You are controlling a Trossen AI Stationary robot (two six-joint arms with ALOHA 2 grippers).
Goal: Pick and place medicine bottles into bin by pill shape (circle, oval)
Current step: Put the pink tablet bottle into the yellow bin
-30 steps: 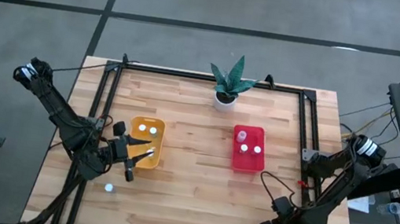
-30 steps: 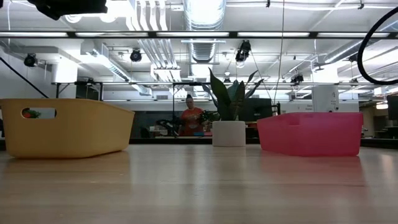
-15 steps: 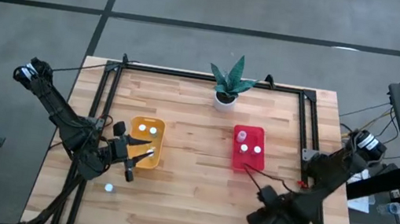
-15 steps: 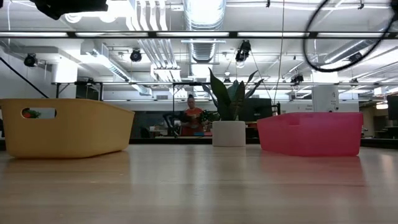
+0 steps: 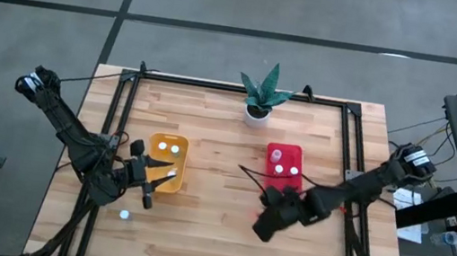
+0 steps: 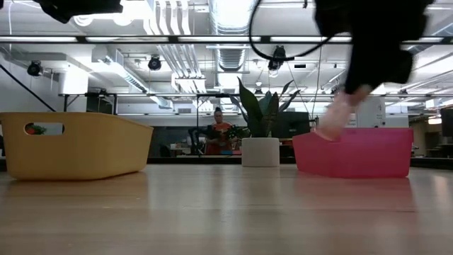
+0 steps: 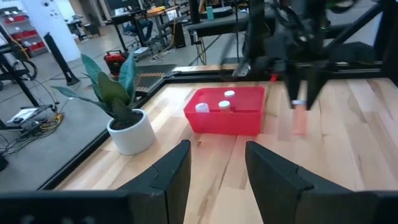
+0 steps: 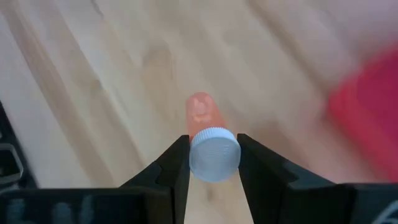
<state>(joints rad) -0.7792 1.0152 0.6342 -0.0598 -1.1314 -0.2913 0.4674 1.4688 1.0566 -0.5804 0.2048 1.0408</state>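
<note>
My right gripper (image 8: 213, 152) is shut on an orange-tinted bottle with a white cap (image 8: 200, 113), above the table just near of the red bin (image 5: 282, 183). It also shows in the high view (image 5: 262, 228). The red bin holds three white-capped bottles (image 7: 219, 105). The yellow bin (image 5: 164, 173) holds three bottles (image 5: 168, 148). My left gripper (image 7: 217, 167) is open and empty beside the yellow bin's near left side (image 5: 149, 191). One bottle (image 5: 124, 215) stands on the table near it. My right gripper pinches the bottle's white cap (image 8: 214, 155) between its two fingers, one on each side. The fingers come from above, pointing down. The orange body (image 6: 335, 117) hangs below the fingers, tilted, lifted clear of the table.
A white pot with a green plant (image 5: 259, 107) stands at the table's far edge, between the bins. A black frame (image 5: 350, 137) runs along the table's sides. A person (image 6: 216, 134) shows far off in the room behind the table.
My right gripper has swung from the table's near right corner toward the left and far side, up to the red bin's near end, carrying the orange bottle clear of the table. It has come into the low view.
</note>
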